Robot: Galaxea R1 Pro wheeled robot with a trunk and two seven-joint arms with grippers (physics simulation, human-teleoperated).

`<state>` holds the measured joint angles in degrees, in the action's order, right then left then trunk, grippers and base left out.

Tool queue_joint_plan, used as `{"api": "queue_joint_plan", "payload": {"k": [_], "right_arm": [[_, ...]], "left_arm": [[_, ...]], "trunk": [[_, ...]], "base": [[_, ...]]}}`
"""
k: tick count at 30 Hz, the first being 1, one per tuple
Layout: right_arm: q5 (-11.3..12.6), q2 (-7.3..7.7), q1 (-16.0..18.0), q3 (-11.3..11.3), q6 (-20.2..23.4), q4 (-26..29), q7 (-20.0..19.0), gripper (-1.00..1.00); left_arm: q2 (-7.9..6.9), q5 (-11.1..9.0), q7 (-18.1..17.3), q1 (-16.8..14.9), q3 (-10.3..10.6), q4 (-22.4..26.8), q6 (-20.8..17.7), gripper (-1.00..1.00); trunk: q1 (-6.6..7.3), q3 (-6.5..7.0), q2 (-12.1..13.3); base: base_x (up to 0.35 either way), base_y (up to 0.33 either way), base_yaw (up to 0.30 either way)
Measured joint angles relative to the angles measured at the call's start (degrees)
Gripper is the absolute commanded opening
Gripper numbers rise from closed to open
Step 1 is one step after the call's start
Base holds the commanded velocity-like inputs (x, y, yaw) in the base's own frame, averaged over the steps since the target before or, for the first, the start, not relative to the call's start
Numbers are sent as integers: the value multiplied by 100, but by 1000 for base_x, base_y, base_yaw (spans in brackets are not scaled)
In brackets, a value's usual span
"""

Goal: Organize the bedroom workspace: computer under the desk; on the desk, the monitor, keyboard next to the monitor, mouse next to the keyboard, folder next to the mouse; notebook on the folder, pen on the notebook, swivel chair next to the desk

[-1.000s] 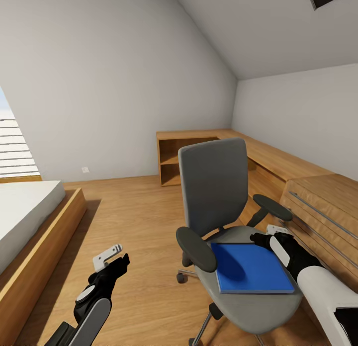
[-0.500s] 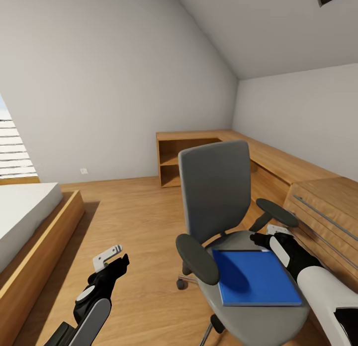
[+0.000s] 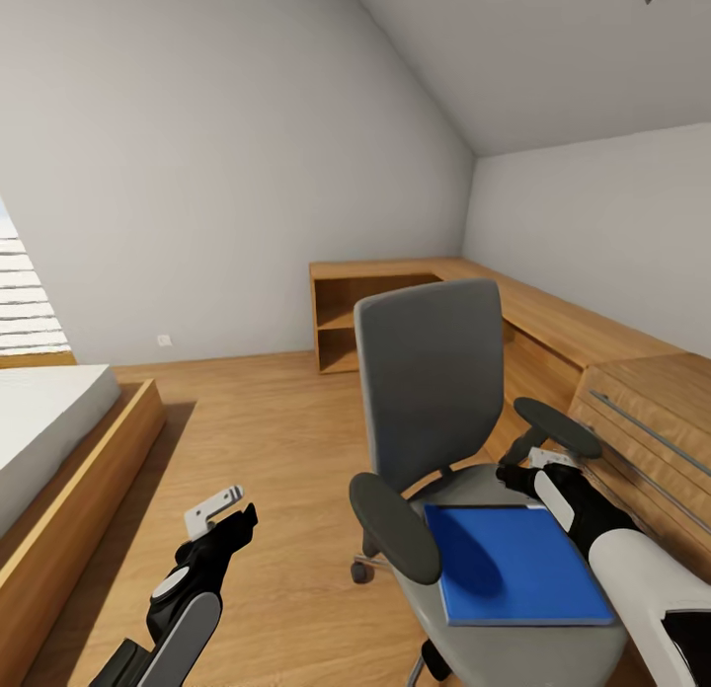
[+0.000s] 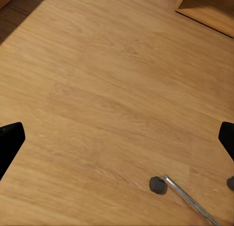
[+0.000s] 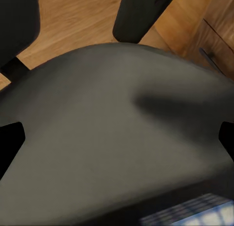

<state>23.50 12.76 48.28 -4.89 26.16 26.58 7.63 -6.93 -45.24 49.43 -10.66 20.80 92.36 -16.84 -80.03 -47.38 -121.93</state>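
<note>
On the swivel chair (image 3: 464, 450) seat lies the blue folder (image 3: 518, 566), flat, its far edge just short of the right gripper (image 3: 521, 473), whose fingers are spread above the seat. Well apart over bare floor, the left gripper (image 3: 225, 514) is also spread, so the right arm is nearer.

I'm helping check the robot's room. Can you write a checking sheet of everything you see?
Surface: swivel chair seat holds the folder; the wood floor is around it.
Job's things: blue folder lies flat on the seat.
Clutter: nothing seen.
Grippers: left gripper hangs over the floor, jaws open, holding nothing; right gripper is above the seat at the folder's far corner, jaws open in the right wrist view.
Cables: nothing seen.
Surroundings: bed at the left, light-wood cabinets along the far and right walls, sloped ceiling.
</note>
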Motion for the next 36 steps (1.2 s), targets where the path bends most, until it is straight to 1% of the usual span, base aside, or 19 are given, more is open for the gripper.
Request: {"api": "queue_joint_plan", "payload": {"k": [11,21,27,31,36], "right_arm": [[-21,0,2,-3,15,-75,8,100],[-16,0,2,-1,25,-90,15,100],[-2,0,0,0,70,-104,44,100],[-2,0,2,1,194,-161,63,100],[-2,0,4,1,229,-178,68,100]], "left_arm": [[4,0,0,0,0,9,2,100],[-8,-1,0,1,1,-11,-6,100],[-16,0,0,0,1,-15,-7,100],[-14,1,0,0,1,-16,-7,100],[-14,1,0,0,1,-16,-6,100]], "trunk": [[-241,-197,-442],[-242,-198,-443],[-245,-198,-443],[-243,-198,-443],[-245,-198,-442]], "base": [[1,0,0],[-3,0,0],[-188,0,0],[-86,-7,0],[-229,-85,0]]}}
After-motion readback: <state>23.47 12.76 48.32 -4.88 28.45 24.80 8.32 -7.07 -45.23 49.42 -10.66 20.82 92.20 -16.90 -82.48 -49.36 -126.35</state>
